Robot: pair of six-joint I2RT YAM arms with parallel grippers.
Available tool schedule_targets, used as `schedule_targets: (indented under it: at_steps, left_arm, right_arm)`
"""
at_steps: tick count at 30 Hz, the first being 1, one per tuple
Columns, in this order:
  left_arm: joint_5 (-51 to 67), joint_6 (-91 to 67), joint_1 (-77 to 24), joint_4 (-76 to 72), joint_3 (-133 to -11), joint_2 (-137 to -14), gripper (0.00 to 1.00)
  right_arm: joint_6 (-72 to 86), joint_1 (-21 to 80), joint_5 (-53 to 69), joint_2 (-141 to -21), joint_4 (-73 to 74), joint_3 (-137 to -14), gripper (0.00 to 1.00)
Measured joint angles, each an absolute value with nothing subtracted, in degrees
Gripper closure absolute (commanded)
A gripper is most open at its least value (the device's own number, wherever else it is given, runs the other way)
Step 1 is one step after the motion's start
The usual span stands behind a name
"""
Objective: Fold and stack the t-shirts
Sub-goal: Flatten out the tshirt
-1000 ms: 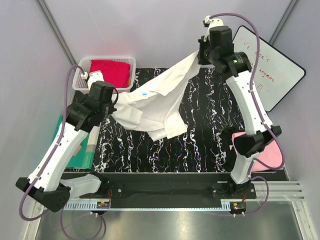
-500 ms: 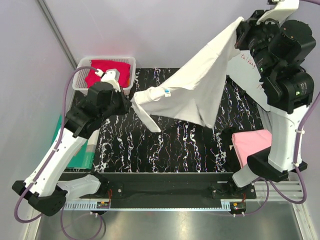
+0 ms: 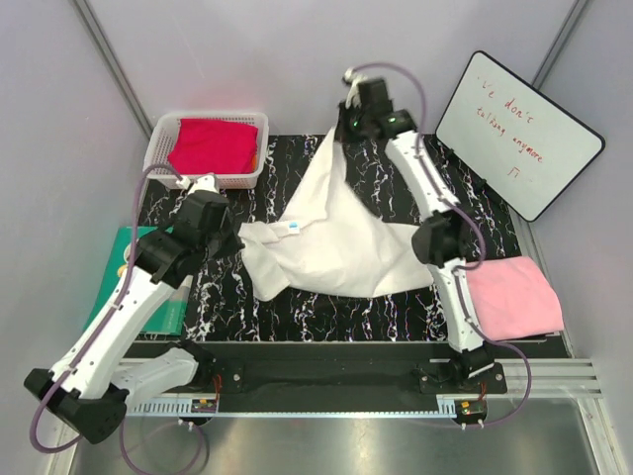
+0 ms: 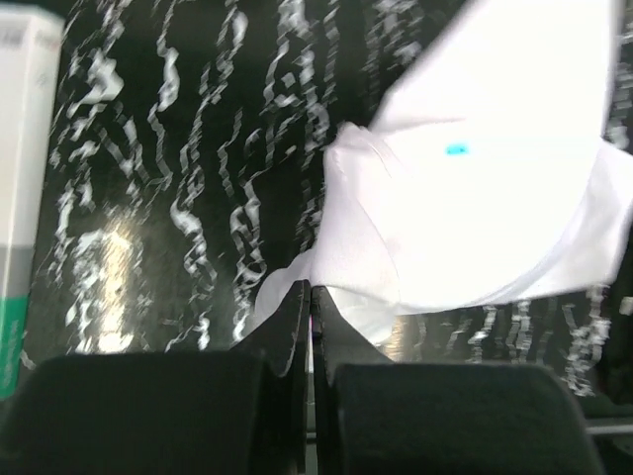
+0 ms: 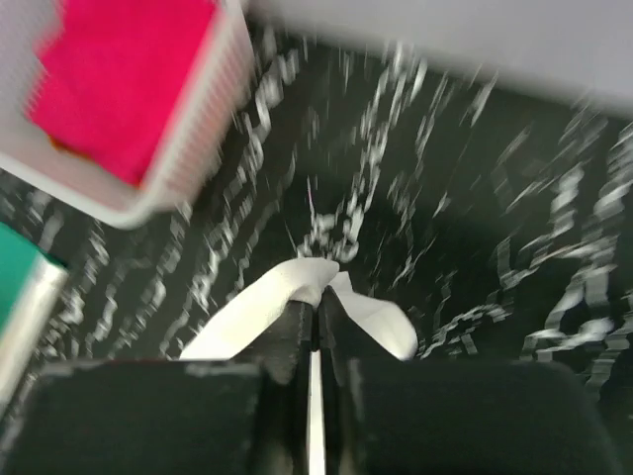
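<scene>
On a black, white-veined table (image 3: pixel 326 317), a white t-shirt (image 3: pixel 331 247) hangs stretched between two robot arms, its lower folds appearing to rest on the middle of the surface. The work looks to be at the spreading step, with the shirt held out but not laid flat and no fold made. The next move probably calls for lowering both held edges together so that the cloth lands smooth and square, without bunching.

A whiteboard (image 3: pixel 524 124) with handwriting leans at the far right. A pink t-shirt (image 3: pixel 514 297) lies folded at the near right edge, likely the base of the stack. A red t-shirt (image 3: pixel 213 146) waits in a white basket (image 3: pixel 156 158) at the far left corner, and a teal-green box (image 3: pixel 117 272) lies at the left edge. All of these sit apart from the white shirt, so nothing blocks the middle.

The left gripper (image 3: pixel 235 242) is clamped on the shirt's near-left edge, and the right gripper (image 3: pixel 339 134) pinches a corner raised over the far side. A blue neck label (image 3: pixel 295 226) faces up near the left gripper.
</scene>
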State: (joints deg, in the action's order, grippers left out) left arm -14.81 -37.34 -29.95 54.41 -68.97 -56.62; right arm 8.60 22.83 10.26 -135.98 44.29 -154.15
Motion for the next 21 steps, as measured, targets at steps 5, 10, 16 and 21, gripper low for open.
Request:
schedule_targets:
  at_steps: [5, 10, 16, 21]
  left_arm:
    - [-17.9, -40.1, -28.4, 57.8, -66.3, -61.1, 1.00]
    - [-19.4, -42.2, -25.6, 60.4, -65.6, -66.4, 0.75]
    - [-20.3, -43.4, -23.4, 65.6, -65.1, -71.4, 0.01]
    - [-21.7, -40.0, -23.4, 66.4, -69.7, -71.3, 0.01]
  right_arm:
    - [11.3, 24.3, 14.7, -152.7, 47.0, -153.9, 0.62]
    - [13.4, 25.5, 16.7, -156.7, 48.1, -153.9, 0.55]
    - [14.9, 25.6, 20.8, -155.1, 45.3, -153.6, 0.24]
    - [15.7, 25.4, 22.2, -151.8, 44.6, -148.8, 0.08]
